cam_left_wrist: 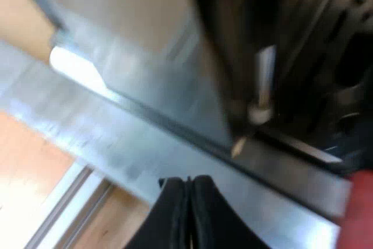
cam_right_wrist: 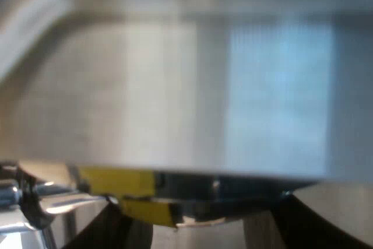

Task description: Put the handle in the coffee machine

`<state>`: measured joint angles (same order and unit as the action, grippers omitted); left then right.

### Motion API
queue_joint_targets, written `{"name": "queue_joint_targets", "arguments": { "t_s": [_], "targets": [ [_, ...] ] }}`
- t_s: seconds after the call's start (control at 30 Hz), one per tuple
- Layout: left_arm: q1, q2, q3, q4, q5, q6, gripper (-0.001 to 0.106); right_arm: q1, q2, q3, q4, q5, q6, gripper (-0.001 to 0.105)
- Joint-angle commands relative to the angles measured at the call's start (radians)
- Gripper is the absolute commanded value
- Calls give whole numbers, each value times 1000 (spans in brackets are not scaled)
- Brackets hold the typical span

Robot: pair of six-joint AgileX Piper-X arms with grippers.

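From the left wrist view, the left gripper (cam_left_wrist: 188,183) has its two black fingers pressed together with nothing between them. It hangs over a brushed metal ledge (cam_left_wrist: 175,144) at the base of the espresso machine (cam_left_wrist: 145,33). Wooden table (cam_left_wrist: 29,173) lies just beyond the ledge. Above the ledge is the machine's dark front, where a slim metal tube (cam_left_wrist: 263,74) with a pale tip points down. The task's thing appears here as the red end of the handle (cam_left_wrist: 360,208), close against the ledge beneath that dark front. Blur hides the rest of the holder, so I cannot tell whether it is locked in or loose. The right wrist view offers a different side: a broad brushed steel panel of the machine, very close, and under its lower edge a yellow patch (cam_right_wrist: 116,180), a chrome fitting (cam_right_wrist: 32,199) and a shiny curved metal rim (cam_right_wrist: 198,205). The right gripper (cam_right_wrist: 204,217) sits just below that rim, its dark fingers spread well apart with pale surface between them.
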<state>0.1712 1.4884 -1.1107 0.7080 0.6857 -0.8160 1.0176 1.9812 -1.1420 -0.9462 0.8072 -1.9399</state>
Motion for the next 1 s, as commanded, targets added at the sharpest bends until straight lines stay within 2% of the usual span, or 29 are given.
{"name": "queue_joint_targets", "arguments": {
  "t_s": [0.03, 0.3, 0.53, 0.73, 1.0],
  "targets": [
    [-6, 13, -4, -39, -58, -16, 0, -1, -13, -11, -45, -12, -13, 39],
    [-6, 19, -4, -7, -55, -16, 0, -1, -13, -11, -45, -12, -13, 39],
    [-6, 17, -5, 85, 4, -1, 0, -1, -13, -11, -45, -12, -17, 39],
    [-6, -25, -5, 141, 1, 40, 0, -1, -13, -11, -50, -12, -17, 39],
    [-6, -53, -5, 165, 1, 39, 0, -1, -13, -11, -127, -12, -17, 39]
  ]
}}
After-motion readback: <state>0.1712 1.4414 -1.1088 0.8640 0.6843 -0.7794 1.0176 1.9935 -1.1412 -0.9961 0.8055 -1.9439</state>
